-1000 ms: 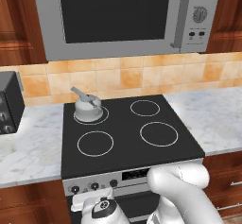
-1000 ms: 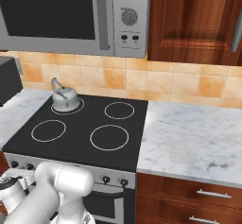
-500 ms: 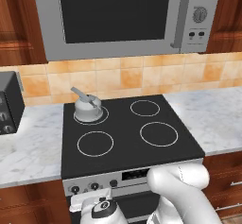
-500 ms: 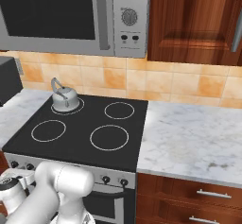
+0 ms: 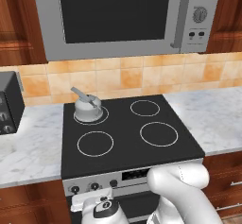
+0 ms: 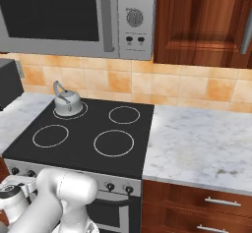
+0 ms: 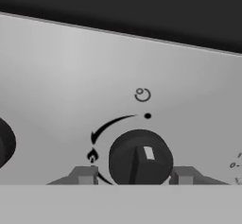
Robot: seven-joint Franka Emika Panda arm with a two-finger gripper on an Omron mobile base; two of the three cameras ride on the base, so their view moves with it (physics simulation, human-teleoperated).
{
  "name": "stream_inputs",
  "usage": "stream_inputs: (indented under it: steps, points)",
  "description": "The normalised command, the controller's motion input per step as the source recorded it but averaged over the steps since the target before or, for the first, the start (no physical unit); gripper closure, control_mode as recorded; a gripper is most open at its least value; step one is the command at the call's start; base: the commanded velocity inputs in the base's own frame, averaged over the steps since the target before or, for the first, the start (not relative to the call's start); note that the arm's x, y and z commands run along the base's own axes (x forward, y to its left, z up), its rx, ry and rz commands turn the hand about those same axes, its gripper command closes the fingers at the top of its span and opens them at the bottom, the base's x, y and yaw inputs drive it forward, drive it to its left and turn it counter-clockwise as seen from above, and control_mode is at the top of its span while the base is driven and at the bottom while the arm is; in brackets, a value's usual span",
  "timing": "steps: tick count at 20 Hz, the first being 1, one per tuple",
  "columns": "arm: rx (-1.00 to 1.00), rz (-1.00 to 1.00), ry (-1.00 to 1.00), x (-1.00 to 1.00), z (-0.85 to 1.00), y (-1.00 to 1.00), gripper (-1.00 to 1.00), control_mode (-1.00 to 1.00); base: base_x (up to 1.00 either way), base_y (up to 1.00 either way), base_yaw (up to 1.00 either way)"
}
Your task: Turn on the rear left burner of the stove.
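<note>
The main risk is a partial grip: the gripper [image 7: 134, 176] has its fingers spread wide on either side of the knob [image 7: 140, 158], low in the hand view, and closing off-centre could slip off it. The arm reaches low at the stove [image 5: 137, 173] front, bottom of the left base view. The rear left burner [image 5: 90, 116] lies upper left of the glass, under a kettle [image 5: 87, 107].

I count four thin white rings on the black glass stove top [image 5: 127, 142], one silver kettle [image 5: 88, 108], one grey microwave [image 5: 123, 17], and two black knobs on the silver panel, one knob [image 7: 140, 158] central, another knob [image 7: 5, 142] at left edge.
</note>
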Motion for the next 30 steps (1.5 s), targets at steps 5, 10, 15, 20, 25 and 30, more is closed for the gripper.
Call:
stream_inputs:
  steps: [5, 10, 15, 20, 25, 30]
  points:
    - [0.00, 0.00, -0.03, -0.07, 0.12, 0.06, 1.00, -1.00, 0.00, 0.00, 0.00]
    - [0.00, 0.00, -0.06, -0.08, 0.24, 0.23, 1.00, -1.00, 0.00, 0.00, 0.00]
    - [-0.07, -0.01, 0.00, 0.00, 0.18, 0.27, 1.00, -1.00, 0.00, 0.00, 0.00]
    - [-0.43, -0.05, 0.00, 0.02, 0.01, 0.21, 1.00, -1.00, 0.00, 0.00, 0.00]
    - [-0.56, 0.00, 0.00, 0.00, 0.00, 0.28, 1.00, -1.00, 0.00, 0.00, 0.00]
    - [-0.55, 0.04, 0.00, 0.01, 0.00, 0.32, 1.00, -1.00, 0.00, 0.00, 0.00]
